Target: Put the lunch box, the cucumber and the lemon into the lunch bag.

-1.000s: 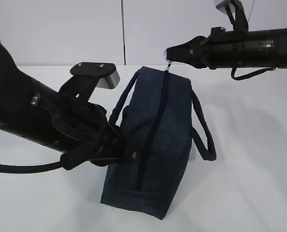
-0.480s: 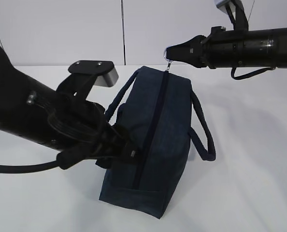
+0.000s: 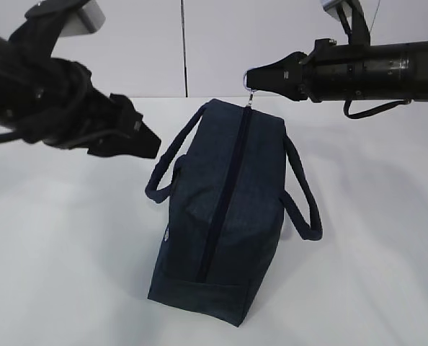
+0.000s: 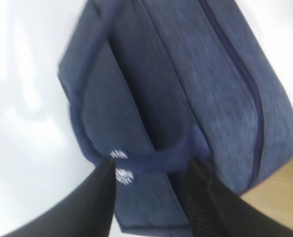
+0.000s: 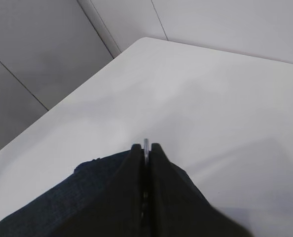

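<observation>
The dark navy lunch bag [image 3: 232, 209] stands on the white table [image 3: 70, 252] with its black zipper [image 3: 228, 180] closed along the top. My right gripper [image 3: 253, 78] is shut on the metal ring pull [image 3: 252, 92] at the bag's far end; the ring [image 5: 145, 143] shows between its shut fingers [image 5: 145, 148]. My left gripper [image 3: 150, 144] is open and empty, raised to the left of the bag above its left handle [image 3: 167, 173]. In the blurred left wrist view the open gripper [image 4: 151, 165] looks down on the bag [image 4: 186, 89]. The lunch box, cucumber and lemon are out of view.
The bag's right handle [image 3: 304, 194] hangs off its right side. A small white logo [image 4: 123, 174] marks the bag's side. White wall panels [image 3: 199, 43] stand behind the table. A tan surface [image 4: 279, 207] shows past the bag in the left wrist view.
My left gripper has let go of the bag's left side and risen up and to the left. The bag has settled slightly. The right gripper has held still on the ring pull.
</observation>
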